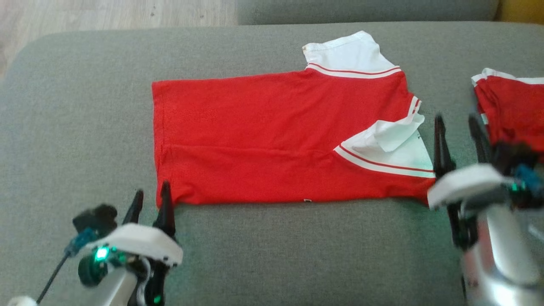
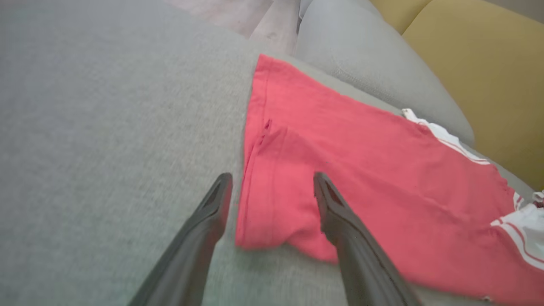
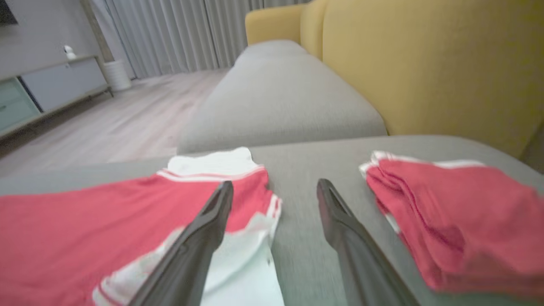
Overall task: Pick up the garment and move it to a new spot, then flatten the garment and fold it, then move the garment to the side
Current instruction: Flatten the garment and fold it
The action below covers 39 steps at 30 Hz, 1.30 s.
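1. The left pincer (image 1: 151,191) has its two fingers spread apart with nothing held. Its tips are at the near left corner of the shirt (image 1: 272,140). In its wrist view one finger lies over grey fabric and the other over the red hem, so the corner sits loose in the gap.
2. The right pincer (image 1: 456,121) is also spread and empty. It is over bare seat just beside the shirt's collar end, between the shirt and a second folded shirt (image 1: 514,114).
3. The two pincers flank the ends of the shirt's near long edge. This is probably because a lengthwise fold is worked from that edge, one corner per arm.
4. The shirt lies in the middle of the grey sofa seat (image 1: 85,106), stretched across it with the hem to the robot's left and the collar to its right.
5. It is red with white, red-striped sleeves and looks folded into a long band. One sleeve juts past the far edge, and the other lies across the near right with a crumpled white flap. The hem corner looks slightly rumpled.
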### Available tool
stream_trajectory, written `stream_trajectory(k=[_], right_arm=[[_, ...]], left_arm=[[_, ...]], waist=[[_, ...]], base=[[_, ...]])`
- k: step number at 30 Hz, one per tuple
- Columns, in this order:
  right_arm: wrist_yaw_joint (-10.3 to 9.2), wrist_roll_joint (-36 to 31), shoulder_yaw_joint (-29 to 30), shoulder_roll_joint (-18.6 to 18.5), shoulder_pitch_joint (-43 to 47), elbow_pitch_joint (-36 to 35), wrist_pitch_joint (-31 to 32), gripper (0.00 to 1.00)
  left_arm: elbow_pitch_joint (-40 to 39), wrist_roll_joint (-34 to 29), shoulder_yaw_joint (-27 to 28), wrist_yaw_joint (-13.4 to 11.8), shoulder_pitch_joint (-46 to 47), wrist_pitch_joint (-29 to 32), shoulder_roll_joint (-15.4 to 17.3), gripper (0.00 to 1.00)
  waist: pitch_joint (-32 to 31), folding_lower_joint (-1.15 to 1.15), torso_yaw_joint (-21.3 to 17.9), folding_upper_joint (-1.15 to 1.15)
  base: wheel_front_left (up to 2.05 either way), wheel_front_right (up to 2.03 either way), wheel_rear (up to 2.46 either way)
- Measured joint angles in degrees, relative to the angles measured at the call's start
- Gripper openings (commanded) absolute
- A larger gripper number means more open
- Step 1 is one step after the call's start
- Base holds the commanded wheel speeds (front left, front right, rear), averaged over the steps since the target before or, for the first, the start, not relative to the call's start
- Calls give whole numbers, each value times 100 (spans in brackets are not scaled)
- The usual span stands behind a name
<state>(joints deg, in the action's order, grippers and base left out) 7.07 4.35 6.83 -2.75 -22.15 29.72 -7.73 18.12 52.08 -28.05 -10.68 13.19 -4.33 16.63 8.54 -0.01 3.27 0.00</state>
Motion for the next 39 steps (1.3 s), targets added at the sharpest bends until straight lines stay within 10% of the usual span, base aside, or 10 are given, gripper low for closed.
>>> stream_trajectory(k=[11,23,25,28,35,36,39], right_arm=[[0,59,-87,14,1594,-1658,840,100],[0,56,-240,20,1689,-1901,1346,100],[0,62,-190,20,1680,-1739,1391,100],[-1,63,-48,20,1633,-1428,1432,100],[-1,366,21,19,1292,-717,1477,100],[-1,391,-13,19,1267,-637,1548,96],[0,538,-136,19,1217,-453,1692,36]], left_arm=[[-344,350,52,-349,-520,428,101,100],[111,591,197,-281,-93,560,-51,97],[155,591,180,-204,-20,587,-100,46],[218,592,127,-164,35,632,-148,0],[231,590,74,-89,43,508,-205,0],[238,590,75,-89,43,477,-202,0],[246,590,74,-83,40,467,-200,0]], waist=[[-37,0,-68,0],[303,1,-233,0],[336,1,-224,0],[358,1,-184,0],[325,1,-8,0],[312,1,10,0],[275,1,66,0]], base=[[0,0,0],[0,0,0],[0,0,0],[0,0,0],[0,0,0],[0,0,0],[0,0,0]])
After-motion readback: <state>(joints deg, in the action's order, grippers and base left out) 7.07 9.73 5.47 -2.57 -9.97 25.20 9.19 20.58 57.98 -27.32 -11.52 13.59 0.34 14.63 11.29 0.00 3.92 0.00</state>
